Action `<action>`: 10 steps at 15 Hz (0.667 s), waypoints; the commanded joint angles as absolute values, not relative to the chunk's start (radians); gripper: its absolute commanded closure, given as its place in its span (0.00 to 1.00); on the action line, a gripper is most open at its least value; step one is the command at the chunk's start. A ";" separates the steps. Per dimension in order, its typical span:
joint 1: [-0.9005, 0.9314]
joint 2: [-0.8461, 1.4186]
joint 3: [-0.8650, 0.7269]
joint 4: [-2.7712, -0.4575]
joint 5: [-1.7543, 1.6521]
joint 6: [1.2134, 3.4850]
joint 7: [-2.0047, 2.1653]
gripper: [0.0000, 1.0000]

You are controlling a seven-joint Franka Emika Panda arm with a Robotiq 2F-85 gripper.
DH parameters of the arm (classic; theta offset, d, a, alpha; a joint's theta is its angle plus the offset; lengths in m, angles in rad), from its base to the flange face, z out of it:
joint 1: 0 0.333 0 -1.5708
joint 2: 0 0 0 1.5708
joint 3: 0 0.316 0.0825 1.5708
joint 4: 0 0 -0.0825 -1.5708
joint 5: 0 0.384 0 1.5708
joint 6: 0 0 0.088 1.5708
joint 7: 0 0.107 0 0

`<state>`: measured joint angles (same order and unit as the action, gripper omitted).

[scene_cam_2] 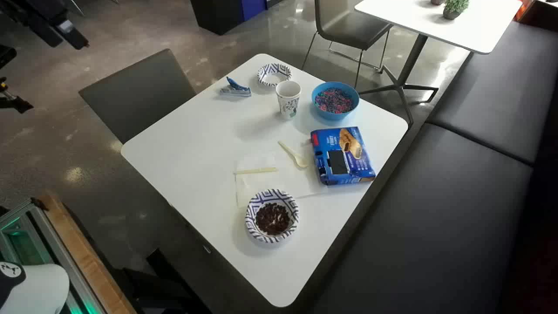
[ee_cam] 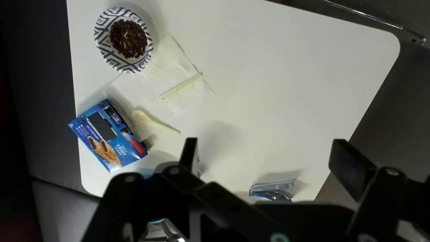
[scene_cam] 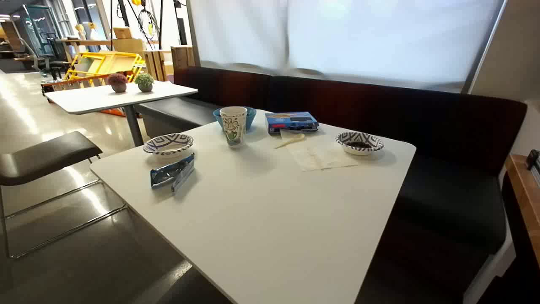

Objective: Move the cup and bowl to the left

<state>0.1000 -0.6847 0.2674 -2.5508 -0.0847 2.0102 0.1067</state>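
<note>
The gripper point(ee_cam: 264, 149) is widely spread, empty; the cup point(scene_cam_2: 288, 104) (paper, probably) should be squeezed lightly from 2 sides.

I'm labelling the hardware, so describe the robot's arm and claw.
The claw is black in the wrist view, with two blocky, angular fingers, round grey screw heads and a teal ring. In an exterior view, what seems to be the arm shows a smooth white shell and a black section bearing a round white emblem.
</note>
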 commanded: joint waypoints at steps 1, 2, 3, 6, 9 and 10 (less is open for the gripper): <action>0.121 -0.680 0.250 -2.548 -0.098 2.006 0.118 0.00; 0.121 -0.680 0.250 -2.548 -0.098 2.006 0.118 0.00; 0.121 -0.680 0.250 -2.548 -0.098 2.006 0.118 0.00; 0.121 -0.680 0.250 -2.548 -0.098 2.006 0.118 0.00; 0.121 -0.680 0.250 -2.548 -0.098 2.006 0.118 0.00; 0.116 -0.659 0.251 -2.537 -0.101 2.031 0.121 0.00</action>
<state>0.1010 -0.6846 0.2661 -2.5507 -0.0848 2.0102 0.1066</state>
